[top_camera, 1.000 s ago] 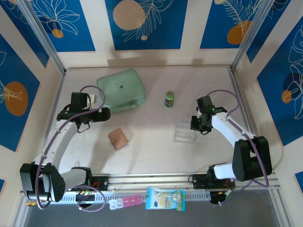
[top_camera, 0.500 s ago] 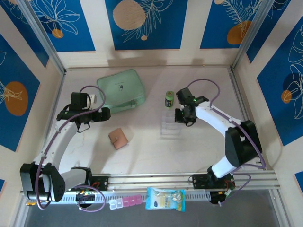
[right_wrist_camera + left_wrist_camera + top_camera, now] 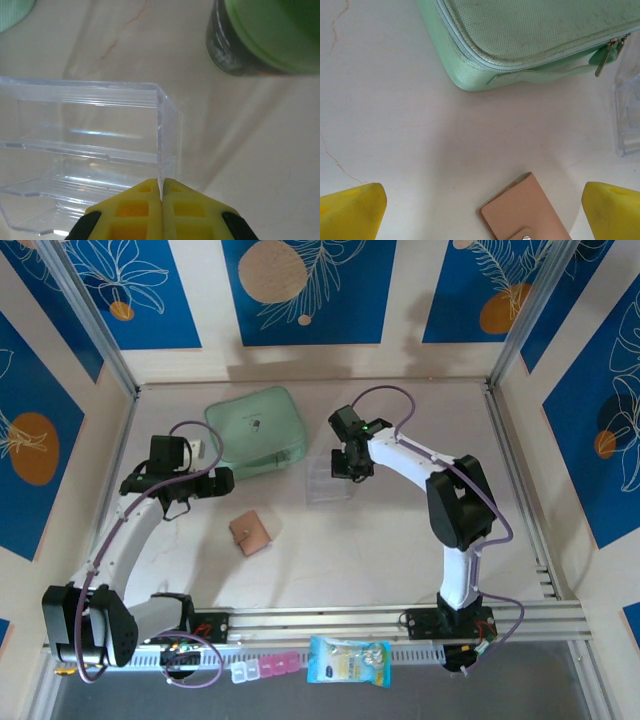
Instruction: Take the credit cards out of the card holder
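Card holder point(image 3: 250, 533): tan, folded shut, flat on the table point(image 3: 400, 560), left of its middle. Left gripper point(image 3: 225, 480): jaws spread wide, near the holder, not touching it. Right gripper point(image 3: 161, 192): jaws pinched on a wall of the clear plastic box point(image 3: 90, 150), beside the mint-green case point(image 3: 257, 430).

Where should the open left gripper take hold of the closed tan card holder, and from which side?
Across its two opposite side edges, from straight above. The card holder lies flat and closed on the table, snap tab up, so only thin edges offer purchase. The left gripper looks open wide enough.
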Controlling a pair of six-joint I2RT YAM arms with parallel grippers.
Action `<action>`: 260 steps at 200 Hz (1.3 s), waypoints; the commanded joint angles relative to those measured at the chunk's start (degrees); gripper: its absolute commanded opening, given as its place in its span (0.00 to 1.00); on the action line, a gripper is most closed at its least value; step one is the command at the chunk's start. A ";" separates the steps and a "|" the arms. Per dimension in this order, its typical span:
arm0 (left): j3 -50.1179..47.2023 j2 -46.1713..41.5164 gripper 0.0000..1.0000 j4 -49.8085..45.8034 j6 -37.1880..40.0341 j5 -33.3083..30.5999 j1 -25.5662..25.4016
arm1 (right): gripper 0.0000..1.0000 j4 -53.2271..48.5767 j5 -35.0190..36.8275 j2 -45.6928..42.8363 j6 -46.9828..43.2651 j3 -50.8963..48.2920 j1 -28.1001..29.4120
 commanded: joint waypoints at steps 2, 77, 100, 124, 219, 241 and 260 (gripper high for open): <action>-0.46 0.10 1.00 -0.02 0.22 0.85 -0.21 | 0.00 -1.97 -1.72 2.03 0.15 3.48 -0.36; -0.32 0.53 1.00 0.07 0.17 0.85 -0.20 | 0.01 -3.03 -1.77 3.01 0.18 3.55 -1.18; -0.31 0.55 1.00 -0.02 0.23 0.95 -0.16 | 0.03 -3.21 -1.73 2.47 0.05 3.15 -1.21; -0.31 0.46 1.00 -0.02 0.19 0.87 -0.21 | 0.09 -3.40 -1.56 1.92 0.05 3.04 -1.12; -0.40 0.36 1.00 -0.22 0.25 1.10 -0.21 | 0.19 -4.72 -0.70 -0.10 -0.08 3.74 -0.77; -0.48 0.62 1.00 -0.19 0.26 1.64 -0.17 | 0.21 -5.14 -0.50 -1.12 -0.07 3.85 -0.63; -0.57 0.88 1.00 -0.37 -0.17 2.04 -0.20 | 0.21 -5.48 -0.50 -2.04 -0.06 3.74 -0.43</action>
